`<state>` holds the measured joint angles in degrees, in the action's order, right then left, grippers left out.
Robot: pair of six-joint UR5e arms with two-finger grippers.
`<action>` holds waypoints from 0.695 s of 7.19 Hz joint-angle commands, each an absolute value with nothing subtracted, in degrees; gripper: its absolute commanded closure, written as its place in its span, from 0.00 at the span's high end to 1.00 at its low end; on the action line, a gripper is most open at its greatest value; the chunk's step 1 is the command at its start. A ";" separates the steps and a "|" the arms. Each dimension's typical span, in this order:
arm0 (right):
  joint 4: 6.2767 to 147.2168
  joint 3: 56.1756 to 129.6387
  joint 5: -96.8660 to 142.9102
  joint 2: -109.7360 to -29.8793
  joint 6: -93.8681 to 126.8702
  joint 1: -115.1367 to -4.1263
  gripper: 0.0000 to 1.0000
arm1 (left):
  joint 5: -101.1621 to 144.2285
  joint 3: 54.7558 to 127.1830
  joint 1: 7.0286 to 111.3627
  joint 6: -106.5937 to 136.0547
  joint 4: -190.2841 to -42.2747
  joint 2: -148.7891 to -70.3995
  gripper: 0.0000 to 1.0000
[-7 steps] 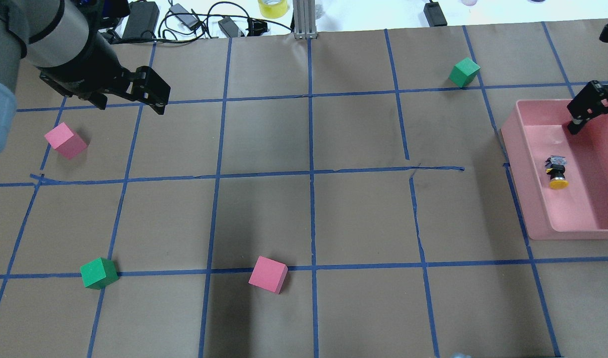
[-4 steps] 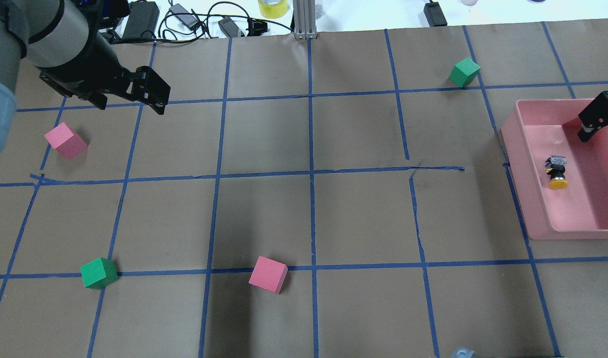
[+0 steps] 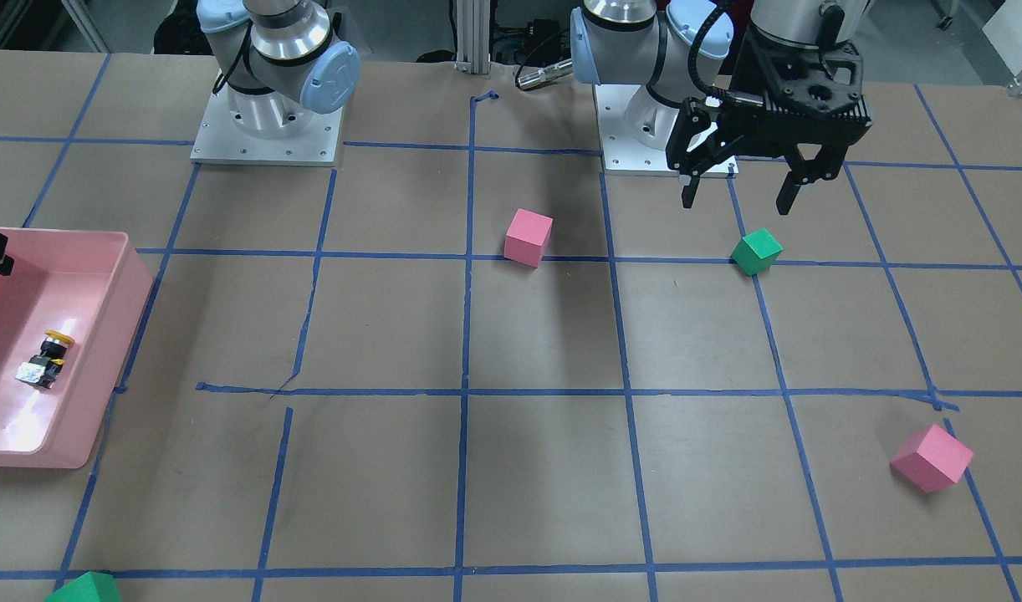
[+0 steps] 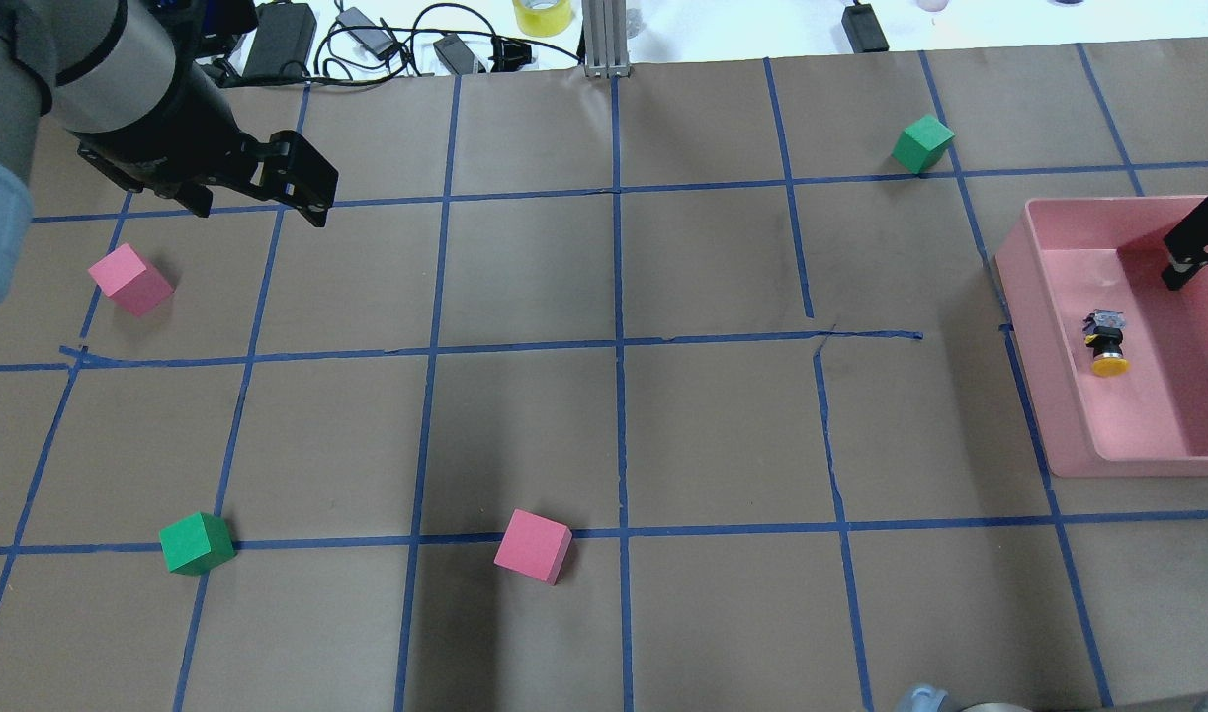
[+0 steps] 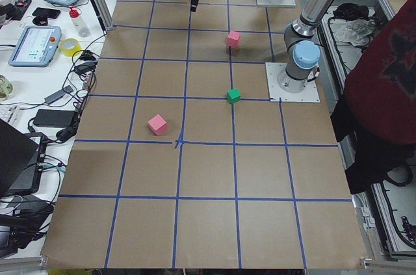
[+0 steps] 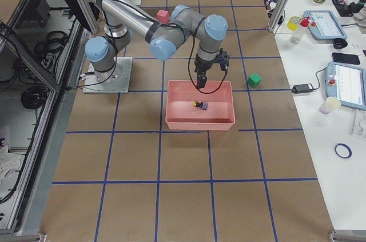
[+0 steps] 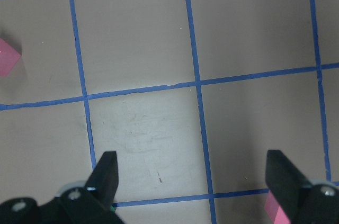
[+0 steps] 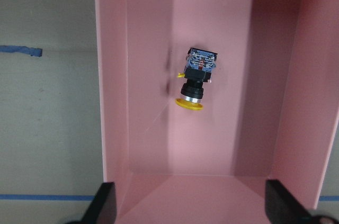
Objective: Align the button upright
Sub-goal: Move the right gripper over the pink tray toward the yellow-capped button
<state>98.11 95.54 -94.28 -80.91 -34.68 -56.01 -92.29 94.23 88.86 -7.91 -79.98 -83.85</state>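
Observation:
The button (image 4: pixel 1106 344) lies on its side in the pink tray (image 4: pixel 1044 376), yellow cap towards the robot, contact block away from it. The right wrist view shows it (image 8: pixel 197 83) from straight above. My right gripper (image 8: pixel 192 209) hangs open and empty above the tray, apart from the button; in the overhead view only one of its fingers (image 4: pixel 1192 247) shows at the right edge. My left gripper (image 4: pixel 260 210) is open and empty above the table's far left part, and its wrist view (image 7: pixel 193 176) shows taped paper below, with pink cubes near the edges.
Pink cubes (image 4: pixel 129 280) (image 4: pixel 533 546) and green cubes (image 4: pixel 197 543) (image 4: pixel 922 143) are scattered on the brown paper with blue tape lines. Cables and chargers (image 4: pixel 367 40) lie along the far edge. The tray's walls (image 8: pixel 114 102) flank the button.
My right gripper has moved rightward over the tray, nearly out of the overhead view. The button and my left arm have not moved.

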 commanded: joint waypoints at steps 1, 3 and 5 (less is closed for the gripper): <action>102.87 98.42 -93.96 -80.42 -34.37 -55.90 1.00 | -92.29 94.22 88.86 -7.91 -79.98 -83.85 1.00; 116.83 104.56 -94.30 -76.12 -34.10 -55.90 1.00 | -92.29 94.31 88.86 -7.91 -79.98 -83.85 1.00; 117.51 105.47 -95.62 -75.59 -34.10 -53.11 1.00 | -92.29 94.31 88.86 -7.91 -79.98 -83.85 1.00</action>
<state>116.15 104.62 -94.80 -76.07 -34.14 -55.04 -92.29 94.30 88.86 -7.91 -79.98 -83.85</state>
